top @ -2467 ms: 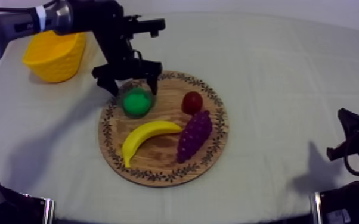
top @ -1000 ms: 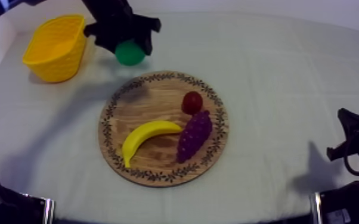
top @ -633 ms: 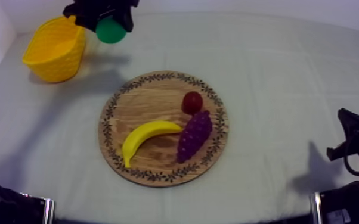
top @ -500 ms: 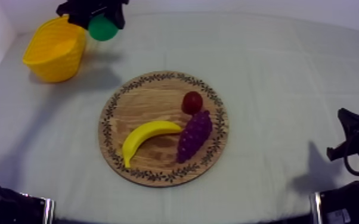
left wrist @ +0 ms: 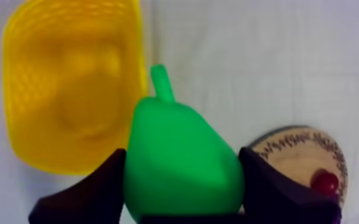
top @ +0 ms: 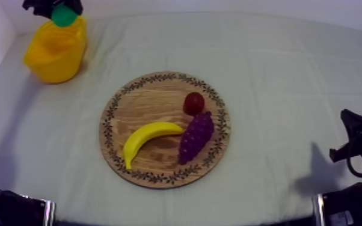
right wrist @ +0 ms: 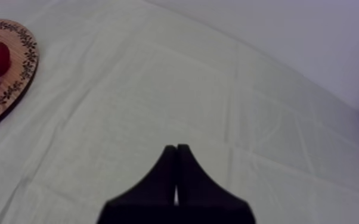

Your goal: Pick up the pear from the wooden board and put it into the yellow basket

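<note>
Pear (left wrist: pixel 182 161), green, sits pinched between the two black fingers of my left gripper (left wrist: pixel 182 199), one finger on each flank. Its long axis runs from the grip out toward 12 o'clock, where the stem points. Just beyond it, toward 10 o'clock, opens the yellow basket (left wrist: pixel 139 65), whose rim the fruit overlaps from my wrist's vantage. Seen from above, the pear appears at the basket's 12 o'clock edge, by the far rim rather than squarely over the hollow.

By my reading, the drop turns on its sideways offset: the fruit wants carrying a little toward 9 o'clock in the overhead view, over the basket's middle, before the fingers part.

Farther off, at 4 o'clock from the basket, the round wooden board (top: pixel 153 111) bears the banana (top: pixel 150 135), the bunch of grapes (top: pixel 195 137) and the small red fruit (top: pixel 193 103), with no pear on it. Farthest, well apart at the board's 4 o'clock, my right gripper (right wrist: pixel 176 173) rests with fingers pressed together on nothing, so the left arm is plainly the nearer. No brand, label or lettering can be read anywhere.
</note>
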